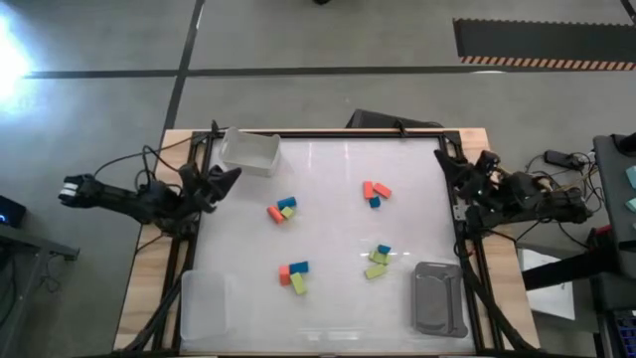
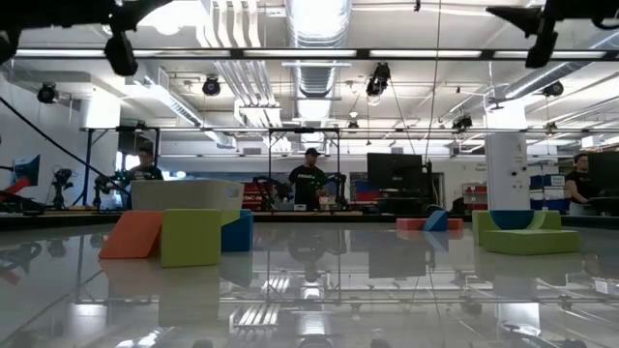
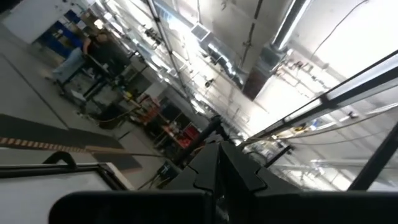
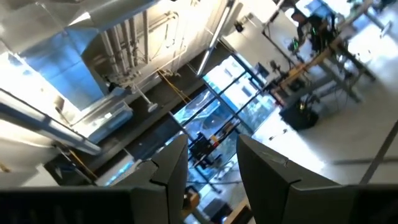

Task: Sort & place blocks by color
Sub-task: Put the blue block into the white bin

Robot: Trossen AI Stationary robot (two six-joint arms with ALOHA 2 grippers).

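Blocks [image 1: 282,210] scattered in four small clusters mid-desk [image 1: 328,298], left claw [image 1: 227,179] pinched together at the desk's nine o'clock edge, right claw [image 1: 444,165] fingers apart, empty, at three o'clock

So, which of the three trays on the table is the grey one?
The grey rectangular tray at the table's near right corner. The other two are an opaque whitish one at the far left and a clear plastic one at the near left corner.

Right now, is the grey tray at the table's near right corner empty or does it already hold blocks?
Empty. The high view shows the grey tray with only bare ridged floor; the small coloured blocks lie in clusters on the white tabletop.
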